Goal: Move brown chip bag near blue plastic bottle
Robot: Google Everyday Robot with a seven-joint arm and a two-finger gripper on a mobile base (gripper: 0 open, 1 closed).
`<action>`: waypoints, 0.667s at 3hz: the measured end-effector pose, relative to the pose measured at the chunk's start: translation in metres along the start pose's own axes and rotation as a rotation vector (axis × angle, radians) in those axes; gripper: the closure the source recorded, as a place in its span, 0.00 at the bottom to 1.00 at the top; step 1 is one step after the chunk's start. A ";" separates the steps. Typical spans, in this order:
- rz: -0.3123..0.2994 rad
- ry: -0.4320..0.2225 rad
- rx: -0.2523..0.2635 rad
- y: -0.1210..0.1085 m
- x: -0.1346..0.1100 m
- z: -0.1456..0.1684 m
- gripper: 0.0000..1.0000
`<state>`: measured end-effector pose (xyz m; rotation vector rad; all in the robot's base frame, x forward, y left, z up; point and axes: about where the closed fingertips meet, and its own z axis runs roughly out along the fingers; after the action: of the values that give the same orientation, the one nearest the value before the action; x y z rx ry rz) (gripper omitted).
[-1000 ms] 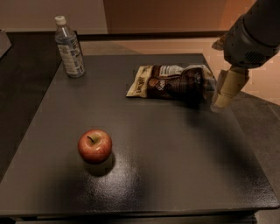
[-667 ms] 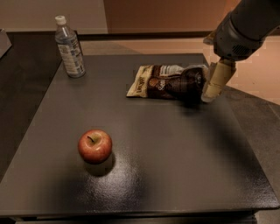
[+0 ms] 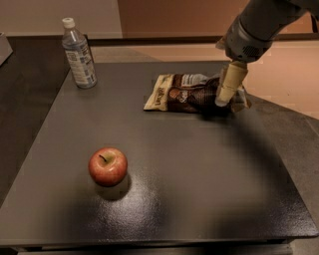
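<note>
The robot's grey arm (image 3: 269, 15) slants in from the top right corner of the view, running down and to the left, and ends in a rounded grey wrist (image 3: 243, 45). Below the wrist, the cream-coloured gripper (image 3: 223, 98) hangs in the upper right part of the view, pointing down with its tip tilted slightly left.

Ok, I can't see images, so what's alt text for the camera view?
The robot's gripper is at the right end of a brown chip bag lying on a dark table. A blue plastic bottle stands far left; a red apple sits front left.
</note>
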<state>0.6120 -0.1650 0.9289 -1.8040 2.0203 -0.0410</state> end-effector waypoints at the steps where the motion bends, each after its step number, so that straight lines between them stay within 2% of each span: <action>1: 0.003 0.025 -0.030 -0.004 0.005 0.018 0.00; 2: 0.015 0.054 -0.051 -0.004 0.015 0.031 0.00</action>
<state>0.6247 -0.1722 0.8977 -1.8369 2.0896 -0.0344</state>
